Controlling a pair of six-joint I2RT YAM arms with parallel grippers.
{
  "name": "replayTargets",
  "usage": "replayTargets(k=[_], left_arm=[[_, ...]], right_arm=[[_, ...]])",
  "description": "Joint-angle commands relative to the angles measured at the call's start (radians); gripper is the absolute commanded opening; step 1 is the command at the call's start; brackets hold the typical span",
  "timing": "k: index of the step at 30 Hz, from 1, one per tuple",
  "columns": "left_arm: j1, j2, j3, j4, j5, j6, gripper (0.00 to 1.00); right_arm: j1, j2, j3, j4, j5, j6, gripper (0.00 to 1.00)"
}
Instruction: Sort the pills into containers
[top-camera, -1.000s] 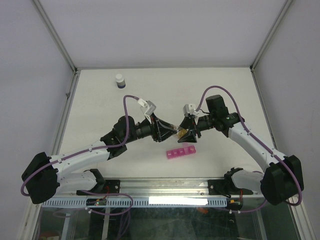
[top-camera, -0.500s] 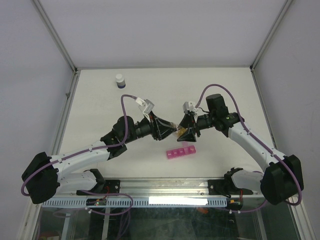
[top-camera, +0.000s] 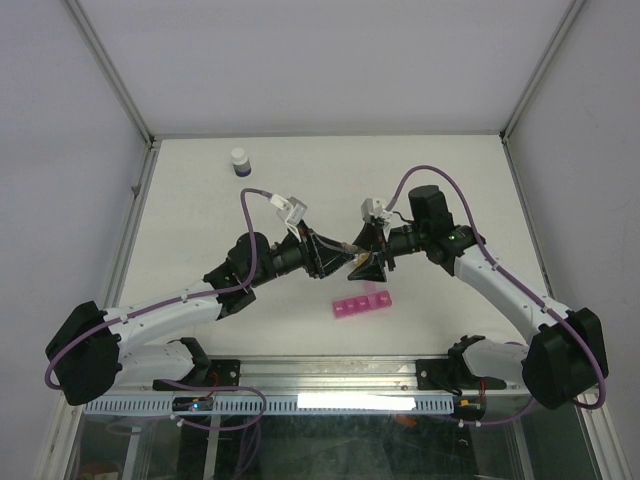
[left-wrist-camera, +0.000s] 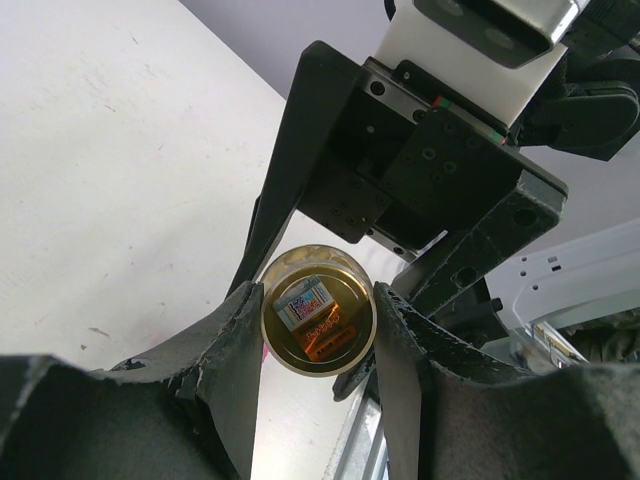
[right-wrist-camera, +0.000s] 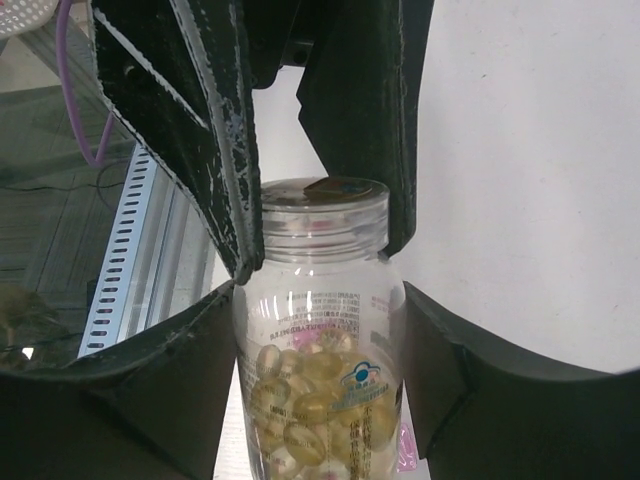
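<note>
Overhead, the right hand (top-camera: 358, 262) has twisted since a second ago, both hands meeting on the pill bottle (top-camera: 365, 270) above the pink pill box (top-camera: 362, 303), which lies toward the table's (top-camera: 450, 180) near edge.

Left wrist: left hand (left-wrist-camera: 318, 325) clenched on the lid (left-wrist-camera: 318, 305).

Right wrist: fingers (right-wrist-camera: 450, 380) flank the bottle; whether they grip, I cannot tell. Probably unscrewing; nothing sorted yet.

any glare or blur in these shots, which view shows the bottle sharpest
Right wrist: the bottle is sharp, the near fingers dark. Left wrist: close fingers blur, the cap is fairly clear. Top external: even light, one blown-out white strip on the near rail.
</note>
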Motion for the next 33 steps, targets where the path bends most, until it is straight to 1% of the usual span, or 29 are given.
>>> replayTargets(k=[1, 3, 5, 9, 11, 12, 14, 15, 18, 20, 21, 22, 23, 24, 25, 26, 31, 33], left_arm=[[-0.006, -0.01, 0.003, 0.094, -0.009, -0.02, 0.0], [-0.006, -0.012, 0.003, 0.094, -0.01, -0.02, 0.0], [-0.006, -0.014, 0.001, 0.095, -0.009, -0.02, 0.0], [-0.006, -0.019, -0.002, 0.097, -0.011, -0.02, 0.0], [-0.006, -0.02, -0.003, 0.098, -0.011, -0.021, 0.0], [-0.006, -0.02, -0.003, 0.098, -0.012, -0.02, 0.0], [-0.007, -0.023, -0.002, 0.098, -0.013, -0.018, 0.0], [-0.006, -0.024, -0.003, 0.098, -0.012, -0.018, 0.0], [-0.006, -0.038, -0.008, 0.104, -0.006, -0.013, 0.07], [-0.007, -0.046, -0.014, 0.107, -0.005, -0.012, 0.07], [-0.006, -0.048, -0.017, 0.107, -0.004, -0.012, 0.03], [-0.006, -0.05, -0.018, 0.106, -0.006, -0.012, 0.0], [-0.006, -0.05, -0.017, 0.105, -0.007, -0.012, 0.0], [-0.006, -0.051, -0.02, 0.103, -0.01, -0.012, 0.0], [-0.007, -0.051, -0.02, 0.103, -0.013, -0.012, 0.0], [-0.007, -0.051, -0.022, 0.102, -0.016, -0.014, 0.0], [-0.007, -0.059, -0.03, 0.107, -0.037, -0.017, 0.0], [-0.007, -0.061, -0.033, 0.115, -0.038, -0.021, 0.0]], right_arm=[[0.021, 0.008, 0.008, 0.061, 0.013, 0.025, 0.63], [0.026, 0.012, 0.009, 0.061, 0.019, 0.023, 0.62], [0.027, 0.012, 0.012, 0.061, 0.02, 0.024, 0.58], [0.028, 0.009, 0.015, 0.059, 0.02, 0.023, 0.47], [0.028, 0.011, 0.02, 0.053, 0.013, 0.019, 0.35], [0.027, 0.013, 0.023, 0.046, 0.011, 0.016, 0.27], [0.026, 0.016, 0.032, 0.03, 0.004, 0.004, 0.07], [0.026, 0.017, 0.036, 0.024, 0.001, 0.001, 0.0], [0.024, 0.022, 0.047, -0.007, -0.009, -0.02, 0.0], [0.023, 0.022, 0.048, -0.008, -0.01, -0.023, 0.0], [0.022, 0.023, 0.046, -0.009, -0.011, -0.023, 0.06], [0.023, 0.022, 0.045, -0.008, -0.011, -0.023, 0.2], [0.021, 0.02, 0.044, -0.009, -0.009, -0.023, 0.32], [0.02, 0.018, 0.042, -0.008, -0.007, -0.022, 0.4], [0.019, 0.014, 0.041, -0.006, -0.008, -0.021, 0.45], [0.016, 0.011, 0.04, 0.0, -0.009, -0.014, 0.48], [-0.002, -0.006, 0.031, 0.036, -0.026, 0.03, 0.52], [-0.005, -0.011, 0.024, 0.05, -0.029, 0.044, 0.55]])
